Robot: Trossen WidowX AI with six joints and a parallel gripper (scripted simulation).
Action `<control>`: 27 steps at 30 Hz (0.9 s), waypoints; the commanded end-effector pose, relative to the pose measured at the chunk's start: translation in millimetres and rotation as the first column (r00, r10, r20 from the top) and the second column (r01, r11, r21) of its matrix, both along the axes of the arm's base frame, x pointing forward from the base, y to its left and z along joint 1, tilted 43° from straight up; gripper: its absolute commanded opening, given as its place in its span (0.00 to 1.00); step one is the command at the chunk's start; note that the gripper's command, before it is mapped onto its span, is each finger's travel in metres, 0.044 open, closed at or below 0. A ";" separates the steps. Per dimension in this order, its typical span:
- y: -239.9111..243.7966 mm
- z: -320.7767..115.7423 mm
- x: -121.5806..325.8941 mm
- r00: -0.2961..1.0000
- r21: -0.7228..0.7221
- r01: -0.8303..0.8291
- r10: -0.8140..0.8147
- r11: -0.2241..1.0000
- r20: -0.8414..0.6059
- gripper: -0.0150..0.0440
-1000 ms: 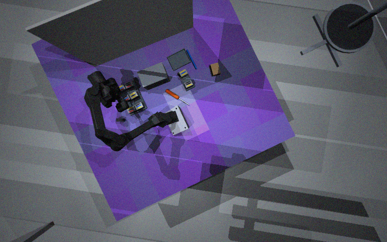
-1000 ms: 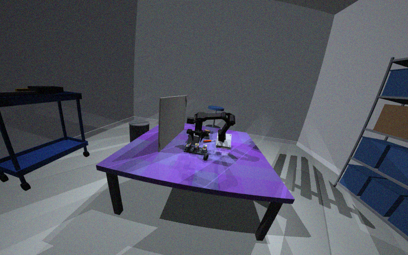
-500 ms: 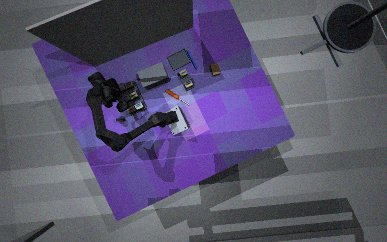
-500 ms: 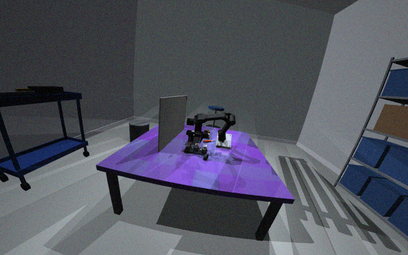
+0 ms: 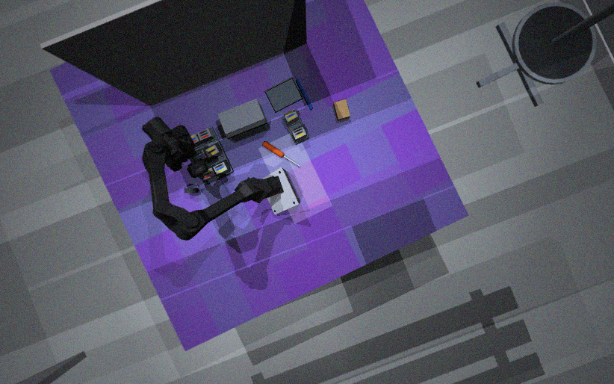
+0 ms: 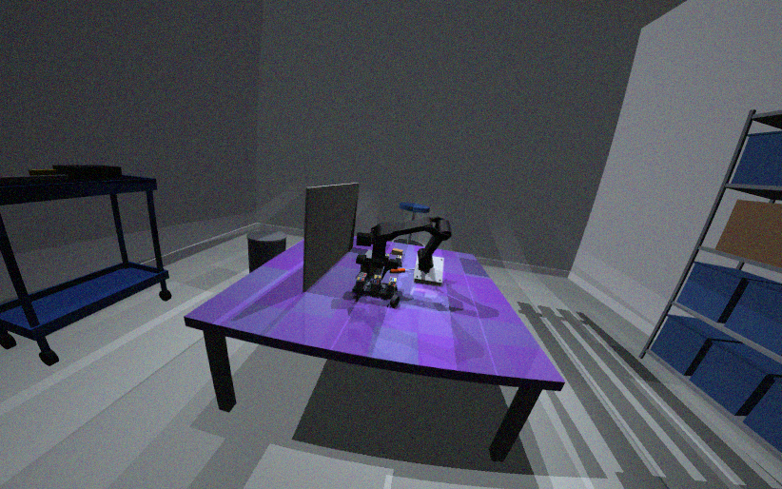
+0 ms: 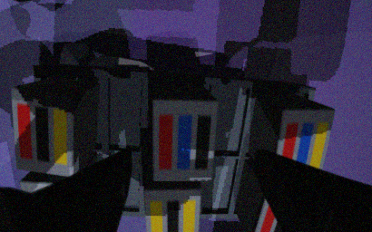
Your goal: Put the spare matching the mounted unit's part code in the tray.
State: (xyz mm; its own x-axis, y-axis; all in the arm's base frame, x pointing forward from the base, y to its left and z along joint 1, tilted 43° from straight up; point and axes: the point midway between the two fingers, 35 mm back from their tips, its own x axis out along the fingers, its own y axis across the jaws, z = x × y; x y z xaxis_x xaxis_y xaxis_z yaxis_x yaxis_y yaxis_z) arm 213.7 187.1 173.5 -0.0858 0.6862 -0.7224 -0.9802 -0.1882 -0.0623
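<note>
My gripper is open and empty, low over the rack of spares. Its dark fingers stand on either side of a grey spare with red, blue and black stripes. A red-black-yellow spare is on the left and a red-blue-yellow spare on the right. A yellow-black-yellow spare shows at the bottom edge; a spare beside the right finger is mostly hidden. The flat, dark-rimmed tray is empty. A grey box stands between rack and tray. No printed back code is visible.
Two striped blocks sit in a small holder below the tray. A blue pen, a tan block and an orange screwdriver lie around. A tall dark panel rises behind. A small dark object lies near the rack.
</note>
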 end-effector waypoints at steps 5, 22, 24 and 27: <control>9.5 -12.2 -2.7 1.000 -0.007 0.002 -0.002 1.000 -0.009 0.76; 28.8 -30.5 -7.4 1.000 -0.002 0.002 -0.002 1.000 -0.009 0.76; 31.1 -32.6 -8.2 1.000 -0.001 0.002 -0.002 1.000 -0.010 0.76; 33.7 -35.0 -9.2 1.000 0.000 0.003 -0.003 1.000 -0.010 0.76</control>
